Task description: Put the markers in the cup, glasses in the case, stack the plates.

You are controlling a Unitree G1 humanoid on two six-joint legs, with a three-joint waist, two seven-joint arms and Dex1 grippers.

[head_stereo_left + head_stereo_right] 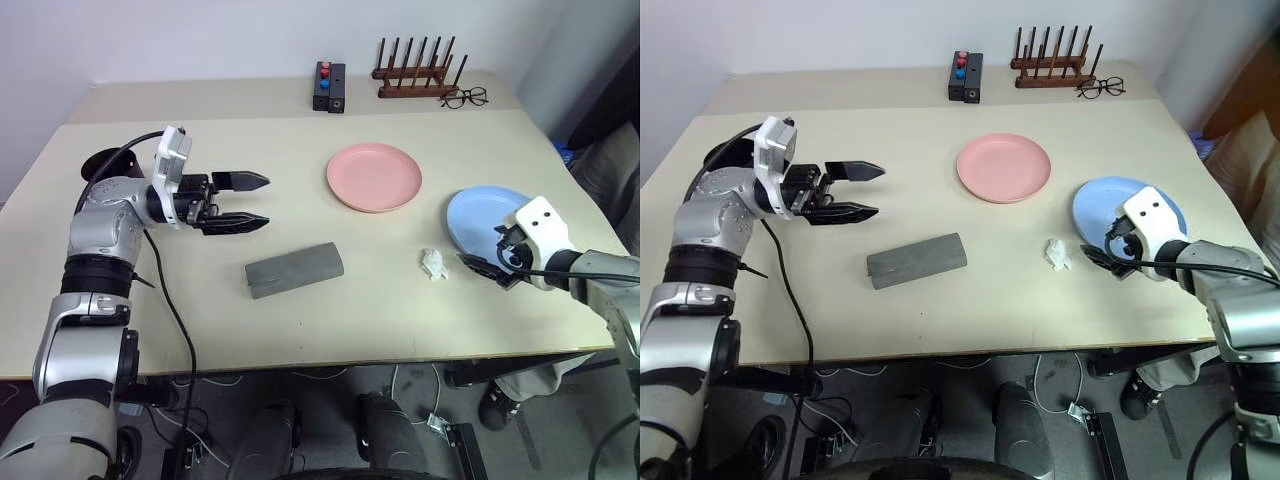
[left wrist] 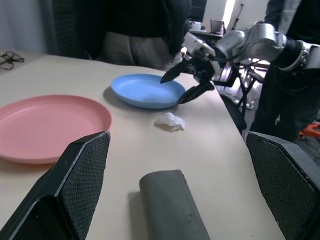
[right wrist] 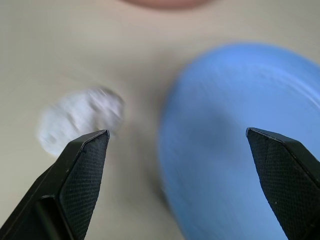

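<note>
Hovering wide open and empty, the left gripper [image 1: 243, 202] hung above the case [image 1: 295, 269]; the right gripper [image 1: 487, 254], also open and empty, was at the blue plate's [image 1: 478, 215] near edge.

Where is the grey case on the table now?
The grey case lies closed near the table's front middle, between the left pincer and a white crumpled scrap.

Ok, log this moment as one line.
left gripper: open, above closed case | right gripper: open, at blue plate edge | pink plate: apart, unstacked
</note>
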